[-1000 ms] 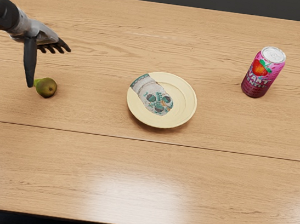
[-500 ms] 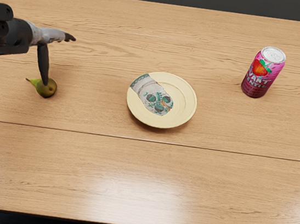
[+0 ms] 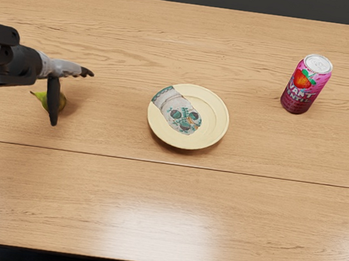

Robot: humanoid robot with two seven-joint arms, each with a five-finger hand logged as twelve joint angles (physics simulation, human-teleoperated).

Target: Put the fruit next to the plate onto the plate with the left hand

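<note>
- The robot's dark grey left arm comes in from the left edge of the light wooden table (image 3: 165,200), well to the left of the round cream plate (image 3: 220,111).
- The left hand (image 3: 57,70) hovers well left of the plate, at about the height of its far rim. Its fingers are spread and grip nothing: one dark finger (image 3: 53,103) hangs straight down, while the others stretch out level toward the plate.
- The small green pear (image 3: 42,97) lies on the table directly under that hand, well left of the plate and apart from it. The hanging finger crosses in front of the pear, so only its two sides show. Whether the finger touches the fruit cannot be told.
- The plate sits a little above the middle of the table. It carries a printed grey-green pattern on its left half and no fruit.
- The pink cylindrical soda can (image 3: 306,83), with a strawberry picture and a silver top, stands upright well to the right of the plate and slightly farther back.
</note>
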